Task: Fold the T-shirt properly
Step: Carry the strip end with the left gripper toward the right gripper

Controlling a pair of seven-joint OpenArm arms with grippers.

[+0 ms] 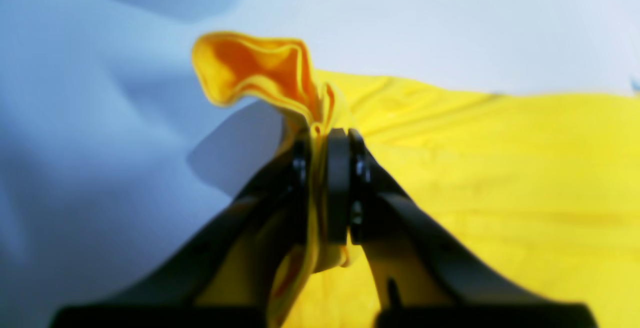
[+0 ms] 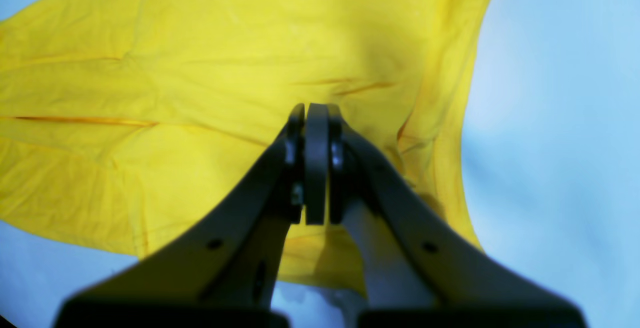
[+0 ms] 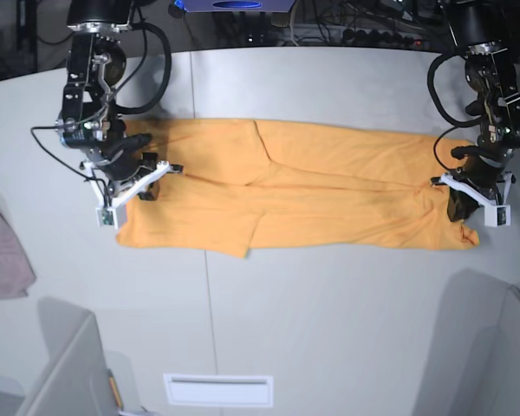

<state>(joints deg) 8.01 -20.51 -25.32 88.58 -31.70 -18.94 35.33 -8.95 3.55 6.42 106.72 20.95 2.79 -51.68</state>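
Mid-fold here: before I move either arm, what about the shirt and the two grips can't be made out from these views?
- Left wrist view: the T-shirt and the pinched fold are blurred; the left gripper hides how many layers it holds.
- Right wrist view: the right gripper is shut, but its own fingers hide whether any cloth is pinched.
- Base view: both grips are too small, and each arm covers its shirt end.
- Base view: the pink cloth is cut off by the left edge.

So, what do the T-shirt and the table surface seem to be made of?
T-shirt: soft, thin woven or knit fabric, probably cotton, matte; it creases and bunches into folds where the left tool pinches it.
Table: smooth, hard, pale grey board, perhaps laminate, with a faint sheen and straight seams.
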